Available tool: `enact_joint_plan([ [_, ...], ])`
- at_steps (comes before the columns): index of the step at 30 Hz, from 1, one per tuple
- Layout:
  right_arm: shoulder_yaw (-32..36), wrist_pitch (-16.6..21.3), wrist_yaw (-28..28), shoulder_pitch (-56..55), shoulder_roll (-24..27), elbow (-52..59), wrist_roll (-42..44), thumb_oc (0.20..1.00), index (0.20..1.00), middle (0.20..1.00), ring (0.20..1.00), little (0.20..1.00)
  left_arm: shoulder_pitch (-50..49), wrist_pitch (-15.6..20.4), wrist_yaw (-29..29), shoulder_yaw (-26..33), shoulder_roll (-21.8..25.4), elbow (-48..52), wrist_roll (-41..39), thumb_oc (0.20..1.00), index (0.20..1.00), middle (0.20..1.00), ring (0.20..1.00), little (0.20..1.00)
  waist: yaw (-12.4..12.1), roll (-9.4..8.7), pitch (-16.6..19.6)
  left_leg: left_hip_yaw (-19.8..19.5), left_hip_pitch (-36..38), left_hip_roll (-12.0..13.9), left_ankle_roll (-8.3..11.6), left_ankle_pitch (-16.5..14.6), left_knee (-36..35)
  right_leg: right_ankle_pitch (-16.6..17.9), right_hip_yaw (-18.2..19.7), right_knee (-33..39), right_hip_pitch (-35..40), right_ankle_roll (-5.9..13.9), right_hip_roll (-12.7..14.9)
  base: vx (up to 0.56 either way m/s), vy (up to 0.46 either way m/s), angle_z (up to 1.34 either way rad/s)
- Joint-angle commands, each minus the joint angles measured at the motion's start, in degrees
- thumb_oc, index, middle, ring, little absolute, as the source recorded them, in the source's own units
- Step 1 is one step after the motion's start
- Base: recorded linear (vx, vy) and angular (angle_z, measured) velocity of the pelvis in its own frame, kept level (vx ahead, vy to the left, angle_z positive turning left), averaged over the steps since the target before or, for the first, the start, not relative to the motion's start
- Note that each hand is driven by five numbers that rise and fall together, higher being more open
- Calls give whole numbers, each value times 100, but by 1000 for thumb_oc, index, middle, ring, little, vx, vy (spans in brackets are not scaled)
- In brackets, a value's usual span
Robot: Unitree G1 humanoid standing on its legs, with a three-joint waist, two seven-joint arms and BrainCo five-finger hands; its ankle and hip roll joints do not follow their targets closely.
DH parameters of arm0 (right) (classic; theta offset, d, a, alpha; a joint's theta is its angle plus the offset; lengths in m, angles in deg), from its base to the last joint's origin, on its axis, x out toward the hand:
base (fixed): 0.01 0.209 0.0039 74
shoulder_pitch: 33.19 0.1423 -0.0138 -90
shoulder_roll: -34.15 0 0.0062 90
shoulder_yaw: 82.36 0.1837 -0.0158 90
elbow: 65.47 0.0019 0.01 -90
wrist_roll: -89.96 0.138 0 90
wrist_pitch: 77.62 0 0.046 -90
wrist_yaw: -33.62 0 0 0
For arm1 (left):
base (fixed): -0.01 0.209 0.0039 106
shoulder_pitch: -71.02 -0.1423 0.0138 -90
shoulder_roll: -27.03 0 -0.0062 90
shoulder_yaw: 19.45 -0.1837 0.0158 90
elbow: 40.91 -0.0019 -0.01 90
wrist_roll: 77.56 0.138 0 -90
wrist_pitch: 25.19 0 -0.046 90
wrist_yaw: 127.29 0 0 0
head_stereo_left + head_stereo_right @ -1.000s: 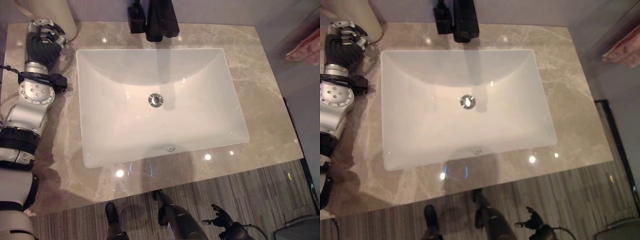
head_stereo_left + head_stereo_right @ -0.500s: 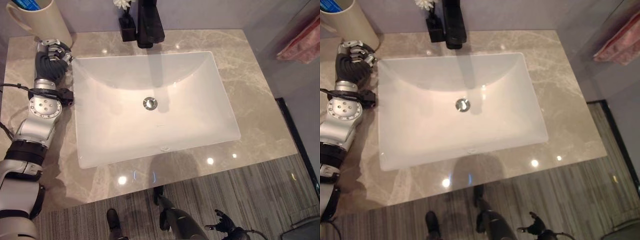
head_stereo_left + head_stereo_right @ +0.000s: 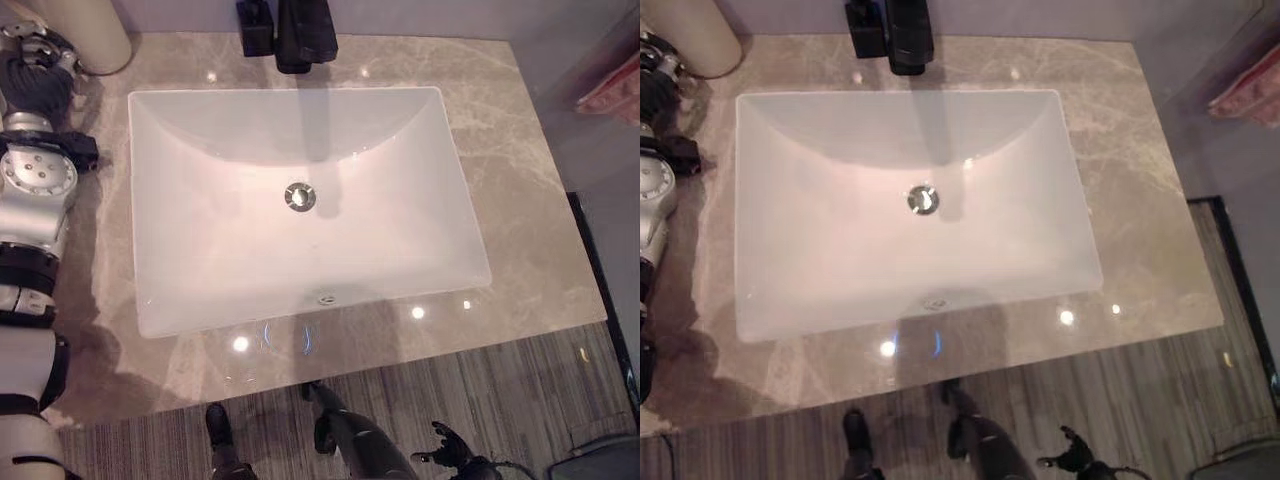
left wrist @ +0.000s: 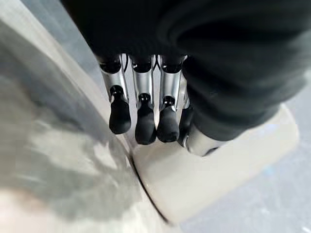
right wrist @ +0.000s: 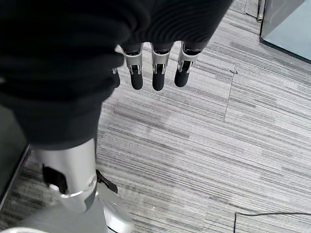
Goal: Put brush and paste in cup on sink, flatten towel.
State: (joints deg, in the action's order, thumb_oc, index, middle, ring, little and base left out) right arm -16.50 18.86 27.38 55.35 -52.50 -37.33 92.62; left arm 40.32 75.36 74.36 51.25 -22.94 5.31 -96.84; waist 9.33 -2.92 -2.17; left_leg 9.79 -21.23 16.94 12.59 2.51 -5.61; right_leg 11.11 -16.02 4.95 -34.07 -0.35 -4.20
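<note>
Marble-patterned table (image 3: 520, 200) surrounds a white rectangular sink (image 3: 300, 200) in the left eye view, with a dark faucet (image 3: 305, 35) at top centre and a cream cup (image 3: 85, 30) in the upper left corner. The left hand (image 3: 35, 70) lies on the table just beside the cup's base, plausibly placed there for work at the cup; brush and paste cannot be made out. A pink towel (image 3: 612, 92) shows at the right edge, beyond the table. The right hand (image 3: 450, 462) hangs low at bottom right, over the striped floor (image 3: 540, 400). Right eye view: same layout, with the towel (image 3: 1250, 95) again at the upper right edge. Left wrist view: the fingers (image 4: 146, 124) are relaxed, holding nothing, tips close to the cup (image 4: 214, 174). Right wrist view: the fingers (image 5: 156, 77) hang straight and empty over the floor (image 5: 218, 145), idle.
</note>
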Motion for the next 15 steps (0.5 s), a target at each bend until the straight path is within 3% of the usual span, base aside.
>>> enact_joint_plan([
  [1, 86, 13, -92, 71, 216, 234, 241, 1000, 1000, 1000, 1000, 1000, 527, -14, 149, -267, 302, -326, 31, 200, 200, 200, 200, 200, 93, -46, -546, -44, 579, 20, 18, 435, 61, -438, -71, -637, 250, 863, 376, 45, 3, 5],
  [7, 62, 53, -76, 71, 237, 294, 387, 1000, 1000, 1000, 1000, 1000, 1183, -48, 113, -795, 484, -764, 24, 200, 200, 200, 200, 200, 126, -18, -514, -151, 380, -15, 22, 510, 61, -344, -33, -578, 118, 884, 415, 10, 10, 0],
  [15, 84, 151, -36, -9, 328, 357, 408, 1000, 1000, 1000, 1000, 1000, 1285, 81, 77, -1226, 470, -297, 522, 200, 200, 200, 200, 200, 149, 33, -486, -208, 228, -77, -7, 460, 61, -304, -5, -548, 12, 892, 488, 0, 7, 1],
])
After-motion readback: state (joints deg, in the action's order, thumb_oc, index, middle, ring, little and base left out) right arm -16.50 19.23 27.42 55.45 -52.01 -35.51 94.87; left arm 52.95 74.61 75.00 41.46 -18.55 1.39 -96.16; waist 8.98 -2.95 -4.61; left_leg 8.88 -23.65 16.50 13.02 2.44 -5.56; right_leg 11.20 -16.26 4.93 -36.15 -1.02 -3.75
